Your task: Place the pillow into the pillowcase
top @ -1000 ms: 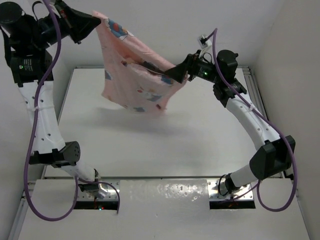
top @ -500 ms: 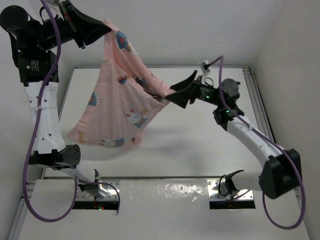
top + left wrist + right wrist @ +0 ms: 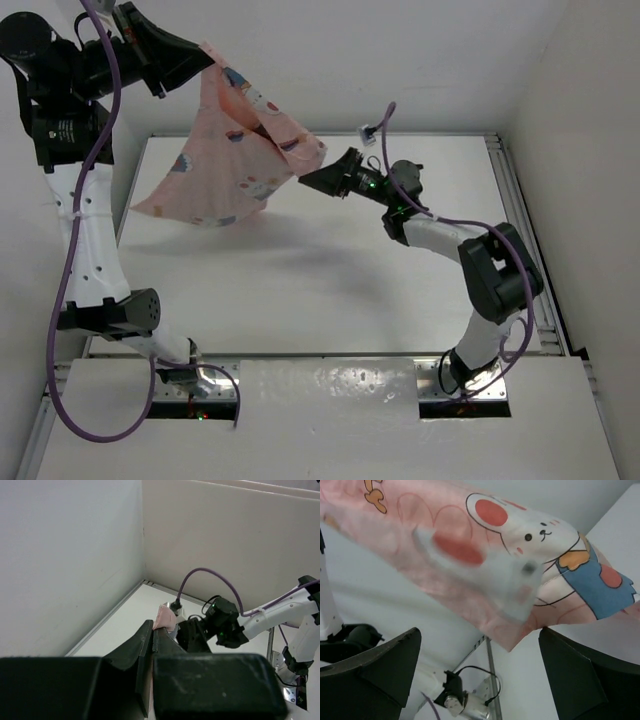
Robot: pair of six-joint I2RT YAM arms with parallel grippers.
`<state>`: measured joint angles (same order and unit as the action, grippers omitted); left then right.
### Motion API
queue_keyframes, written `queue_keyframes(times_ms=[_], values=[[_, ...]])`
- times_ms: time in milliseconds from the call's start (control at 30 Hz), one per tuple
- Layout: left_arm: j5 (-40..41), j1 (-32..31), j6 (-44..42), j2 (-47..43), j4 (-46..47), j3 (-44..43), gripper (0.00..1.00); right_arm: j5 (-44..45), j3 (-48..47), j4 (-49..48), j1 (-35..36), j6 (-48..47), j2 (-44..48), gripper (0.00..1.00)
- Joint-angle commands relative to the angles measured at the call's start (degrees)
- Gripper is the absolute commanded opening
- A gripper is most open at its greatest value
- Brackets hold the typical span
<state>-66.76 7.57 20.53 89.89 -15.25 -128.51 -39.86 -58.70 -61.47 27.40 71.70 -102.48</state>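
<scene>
The thin pink cloth pillowcase (image 3: 235,160), printed with cartoon figures, hangs in the air well clear of the white worktop (image 3: 330,270). The left fingers (image 3: 185,55) are clamped together on its top corner, high at the far left. From there the cloth runs down and rightward. Its free right corner sits just beyond the right fingers (image 3: 322,180), which stand wide apart and hold nothing. The right arm is nearer to that corner, so closing on it is the likely next move. The pillow shows in no view.
</scene>
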Motion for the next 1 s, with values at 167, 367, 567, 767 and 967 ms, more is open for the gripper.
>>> queue_keyframes(times_ms=[167,367,567,767,967], values=[[-0.04,-0.45,-1.02,-3.40,5.75,-0.52,0.00,5.23,-1.32,15.22,-7.17,-22.17,11.58,0.99],[0.93,-1.51,0.38,-2.53,7.07,-0.25,0.00,2.60,-7.47,23.67,-4.48,-31.97,12.48,0.97],[1.28,-1.95,0.56,-2.08,7.16,0.01,0.00,13.11,-5.48,28.44,2.30,-39.97,15.02,0.10],[1.37,-1.51,-2.78,-2.17,3.65,0.01,0.00,17.09,-3.18,28.50,2.40,-45.05,21.17,0.00],[0.76,-0.81,-2.26,-2.08,4.43,-0.16,0.00,13.50,-5.37,42.47,2.83,-57.70,24.95,0.24]])
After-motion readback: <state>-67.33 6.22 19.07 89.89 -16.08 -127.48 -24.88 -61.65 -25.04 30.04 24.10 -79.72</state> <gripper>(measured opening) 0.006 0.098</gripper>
